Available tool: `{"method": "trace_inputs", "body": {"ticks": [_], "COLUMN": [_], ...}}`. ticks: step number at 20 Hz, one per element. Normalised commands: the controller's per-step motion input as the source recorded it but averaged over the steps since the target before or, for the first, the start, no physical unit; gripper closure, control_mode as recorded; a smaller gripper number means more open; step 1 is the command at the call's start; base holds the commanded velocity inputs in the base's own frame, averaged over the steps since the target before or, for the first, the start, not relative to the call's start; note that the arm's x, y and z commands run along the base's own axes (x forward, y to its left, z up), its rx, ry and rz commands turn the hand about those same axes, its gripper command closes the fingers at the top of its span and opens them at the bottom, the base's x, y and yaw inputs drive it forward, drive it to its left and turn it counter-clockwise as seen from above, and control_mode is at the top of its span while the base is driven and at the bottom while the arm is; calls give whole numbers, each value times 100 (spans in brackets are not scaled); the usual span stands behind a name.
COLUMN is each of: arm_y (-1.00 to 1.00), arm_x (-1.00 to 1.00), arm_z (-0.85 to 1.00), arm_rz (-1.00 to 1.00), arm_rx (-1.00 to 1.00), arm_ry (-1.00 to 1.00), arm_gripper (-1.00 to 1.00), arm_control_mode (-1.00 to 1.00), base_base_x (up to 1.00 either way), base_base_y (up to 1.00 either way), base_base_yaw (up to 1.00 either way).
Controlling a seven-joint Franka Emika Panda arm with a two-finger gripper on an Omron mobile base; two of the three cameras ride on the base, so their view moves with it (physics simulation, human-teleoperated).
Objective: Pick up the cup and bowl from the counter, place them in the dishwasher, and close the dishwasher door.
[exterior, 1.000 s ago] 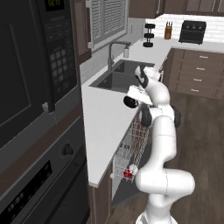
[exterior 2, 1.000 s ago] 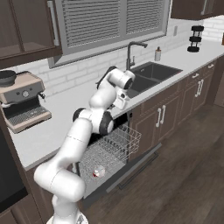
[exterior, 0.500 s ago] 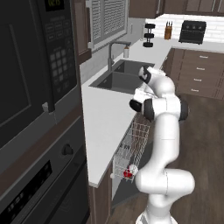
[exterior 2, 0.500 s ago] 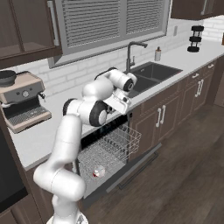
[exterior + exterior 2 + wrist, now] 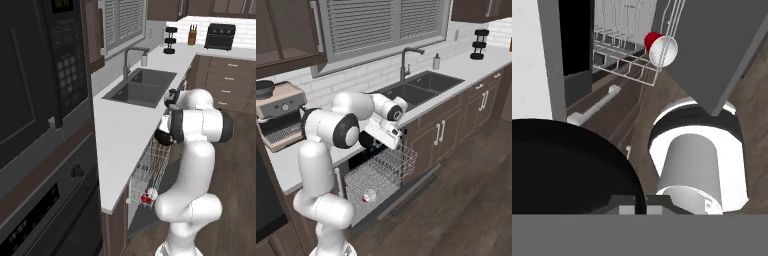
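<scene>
Jaws pinched on the black bowl (image 5: 567, 165), held by the gripper (image 5: 164, 136) above the dishwasher's wire rack (image 5: 381, 172); red cup (image 5: 660, 49) at one o'clock in the hand view.

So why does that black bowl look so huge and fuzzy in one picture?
In the hand view the bowl sits right against the lens, so it looms large with a soft edge; the red cup looks small. In the left base view the bowl looks small by the arm.
</scene>
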Motion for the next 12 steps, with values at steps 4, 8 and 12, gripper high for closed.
{"method": "trace_inputs", "body": {"ticks": [4,8,12], "arm_y": [-1,-13,-20], "arm_x": [-81,-2,39], "arm_z": [-91,-100,-96], "arm_rz": [3,2,1], "arm_rx": [0,0,0], "arm_ry": [3,8,6], "arm_gripper": [100,100,100], "arm_control_mode": [-100,-100,-100], "base_base_x": [0,0,0], "base_base_y": [0,0,0], "base_base_yaw": [0,0,0]}}
